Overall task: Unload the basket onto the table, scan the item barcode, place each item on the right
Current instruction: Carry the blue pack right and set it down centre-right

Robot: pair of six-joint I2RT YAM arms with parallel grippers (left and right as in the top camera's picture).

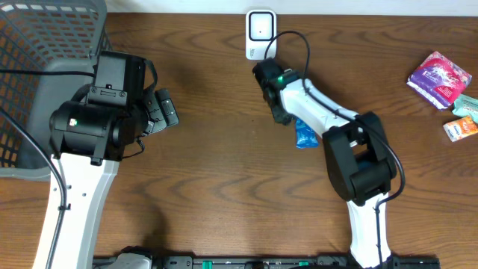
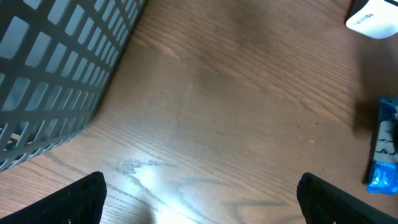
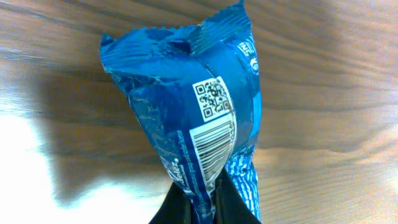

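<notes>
My right gripper (image 3: 205,205) is shut on the lower end of a blue snack packet (image 3: 186,106). The packet stands up in front of the right wrist camera, its barcode (image 3: 211,146) and a QR code (image 3: 213,98) facing the lens. From overhead the packet (image 1: 305,134) pokes out beside the right gripper (image 1: 290,118), just below a white scanner (image 1: 259,33) at the table's far edge. My left gripper (image 1: 160,110) hangs open above bare wood, its fingers (image 2: 81,199) wide apart. The left wrist view catches the packet (image 2: 384,155) at its right edge.
A grey mesh basket (image 1: 45,45) fills the far left corner, close to the left arm, and shows again in the left wrist view as the basket (image 2: 56,74). At the right edge lie a pink packet (image 1: 439,78) and an orange packet (image 1: 461,128).
</notes>
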